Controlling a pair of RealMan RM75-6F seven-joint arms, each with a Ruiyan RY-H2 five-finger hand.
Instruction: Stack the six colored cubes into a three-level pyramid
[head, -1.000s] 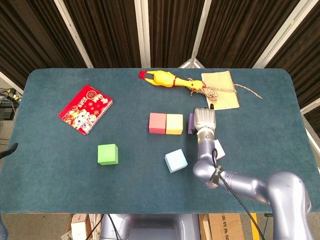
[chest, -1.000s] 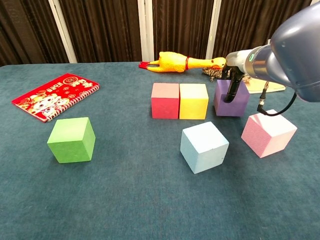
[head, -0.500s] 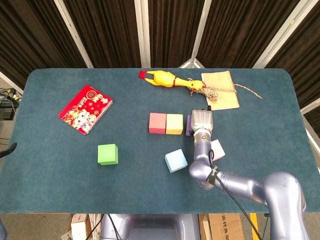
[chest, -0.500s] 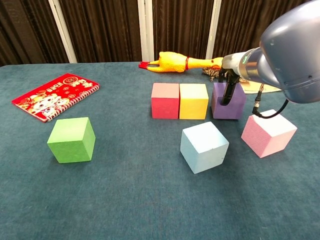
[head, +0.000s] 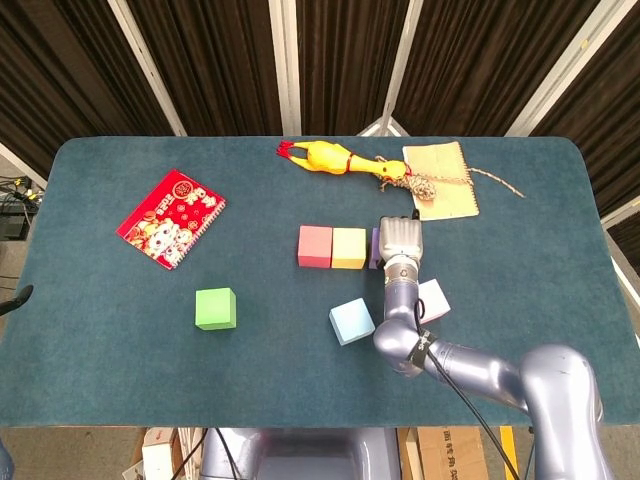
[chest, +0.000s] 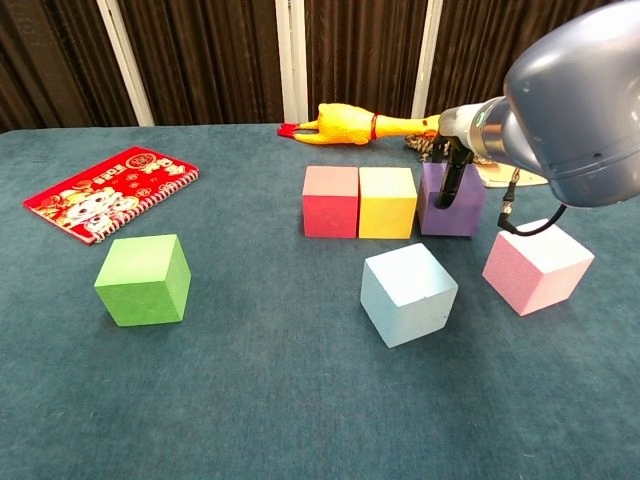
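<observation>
Right robot hand (chest: 447, 172), fingers gripping the purple cube (chest: 455, 205), has slid it leftward, now just short of the yellow cube (chest: 387, 203).

Cubes in a row at mid-frame on the surface (chest: 250, 400)

The red foam cube (chest: 331, 200), yellow foam cube (chest: 387, 202) and purple foam cube (chest: 455, 203) sit side by side at centre; the light-blue foam cube (chest: 408, 293) and pink foam cube (chest: 536, 265) lie below them, the green foam cube (chest: 144, 279) at lower left, the red spiral notebook (chest: 108, 190) upper left, the yellow rubber chicken (chest: 360, 126) along the top.
</observation>
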